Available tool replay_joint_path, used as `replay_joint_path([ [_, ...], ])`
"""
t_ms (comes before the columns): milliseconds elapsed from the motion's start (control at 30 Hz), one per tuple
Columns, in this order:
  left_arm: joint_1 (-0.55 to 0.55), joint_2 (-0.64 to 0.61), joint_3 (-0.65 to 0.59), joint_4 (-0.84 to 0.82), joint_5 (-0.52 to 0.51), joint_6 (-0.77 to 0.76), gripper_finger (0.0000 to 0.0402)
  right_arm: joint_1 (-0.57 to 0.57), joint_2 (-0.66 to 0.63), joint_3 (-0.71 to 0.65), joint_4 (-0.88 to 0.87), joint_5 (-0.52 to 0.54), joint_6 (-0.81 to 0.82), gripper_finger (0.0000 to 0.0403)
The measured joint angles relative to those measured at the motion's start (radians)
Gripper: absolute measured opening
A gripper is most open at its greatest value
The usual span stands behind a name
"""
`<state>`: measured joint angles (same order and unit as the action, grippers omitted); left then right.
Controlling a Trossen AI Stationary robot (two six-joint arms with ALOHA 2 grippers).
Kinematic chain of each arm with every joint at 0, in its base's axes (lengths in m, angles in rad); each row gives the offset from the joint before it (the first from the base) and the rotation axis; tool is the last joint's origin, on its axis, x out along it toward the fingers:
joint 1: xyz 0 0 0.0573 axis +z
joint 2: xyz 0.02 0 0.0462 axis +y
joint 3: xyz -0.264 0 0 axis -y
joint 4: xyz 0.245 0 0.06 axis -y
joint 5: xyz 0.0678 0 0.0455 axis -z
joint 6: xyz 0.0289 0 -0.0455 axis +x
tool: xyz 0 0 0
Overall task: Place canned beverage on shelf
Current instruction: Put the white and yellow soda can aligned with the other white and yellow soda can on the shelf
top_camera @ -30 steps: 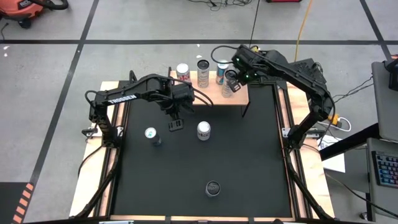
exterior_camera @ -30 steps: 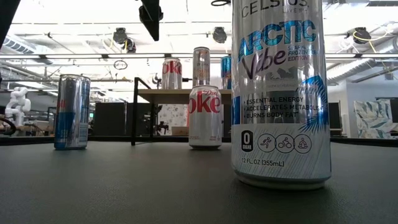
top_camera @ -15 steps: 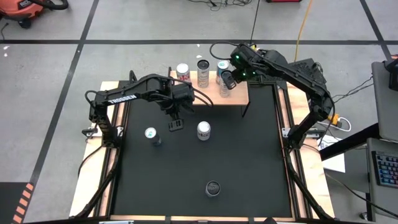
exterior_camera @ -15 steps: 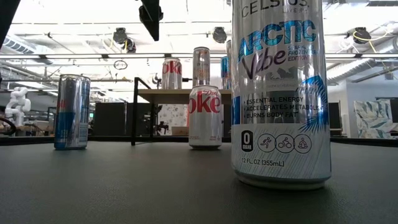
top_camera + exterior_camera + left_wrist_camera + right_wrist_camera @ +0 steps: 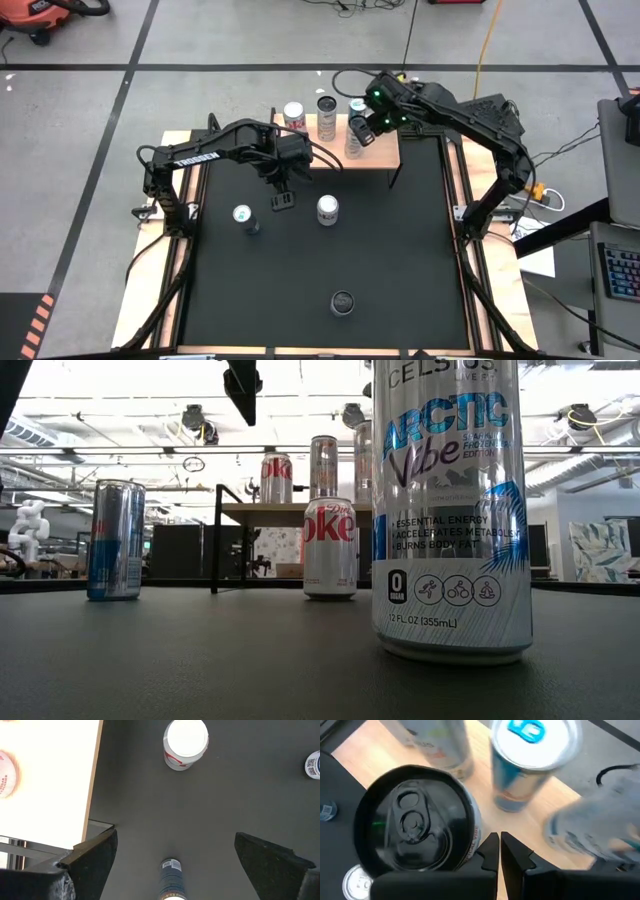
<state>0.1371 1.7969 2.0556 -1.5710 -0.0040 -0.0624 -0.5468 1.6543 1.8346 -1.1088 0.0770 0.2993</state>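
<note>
The right gripper (image 5: 495,851), clenched empty beside the black-topped can (image 5: 417,820), is pushing it left along the shelf (image 5: 480,795).

1. The tall white can (image 5: 452,510) nearest the low camera, at the counter's front edge, reads "CELSIUS", "ARCTIC Vibe", "ESSENTIAL ENERGY", "ACCELERATES METABOLISM", "BURNS BODY FAT", "0 SUGAR" and "12 FL OZ (355mL)".
2. The silver can (image 5: 329,547) standing mid-counter carries red lettering "Diet" above "oke", the rest cut off.
3. A can on the wooden shelf (image 5: 277,478) at the counter's far edge shows red "oke".
4. The left arm (image 5: 197,157) bears white lettering reading "TROSSEN".
</note>
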Motion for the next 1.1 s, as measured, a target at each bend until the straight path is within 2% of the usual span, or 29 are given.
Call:
replay_joint_path([
  [300, 0.000, 0.000, 0.000, 0.000, 0.000, 0.000, 0.0398, 0.012, 0.044, 0.000, 0.080, -0.001, -0.004, 0.0000],
  [1100, 0.000, 0.000, 0.000, 0.000, 0.000, 0.016, 0.0398, 0.032, 0.061, 0.000, 0.192, -0.004, 0.026, 0.0000],
])
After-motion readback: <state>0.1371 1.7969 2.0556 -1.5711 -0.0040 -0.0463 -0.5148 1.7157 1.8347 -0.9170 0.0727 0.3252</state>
